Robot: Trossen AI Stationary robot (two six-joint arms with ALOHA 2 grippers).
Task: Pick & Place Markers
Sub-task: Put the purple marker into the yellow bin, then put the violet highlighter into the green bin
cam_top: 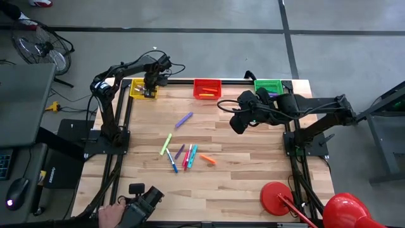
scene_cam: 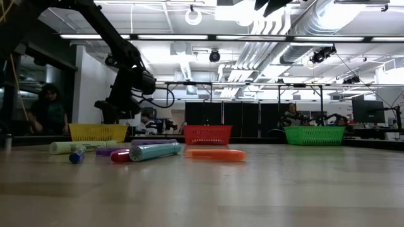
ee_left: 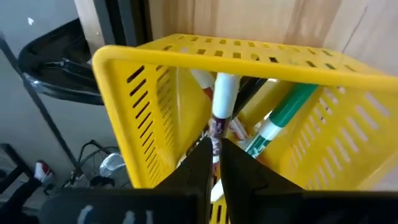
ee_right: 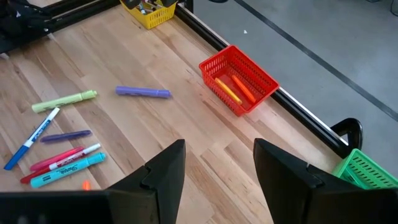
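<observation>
Overhead sees whole table (cam_top: pixel 253 183); low view level; wrist views close

Green basket (ee_right: pixel 367 171) cut off by picture's edge

Three mesh baskets, yellow (cam_top: pixel 142 87), red (cam_top: pixel 207 88) and green (cam_top: pixel 268 85), and eight loose markers (cam_top: pixel 183 156) on the tabletop (cam_top: pixel 240 171).

yellow basket (ee_left: pixel 186 59): slotted yellow mesh
marker (ee_left: pixel 222 99) inside yellow basket: white
red basket (ee_right: pixel 239 78): orange markers held
</observation>
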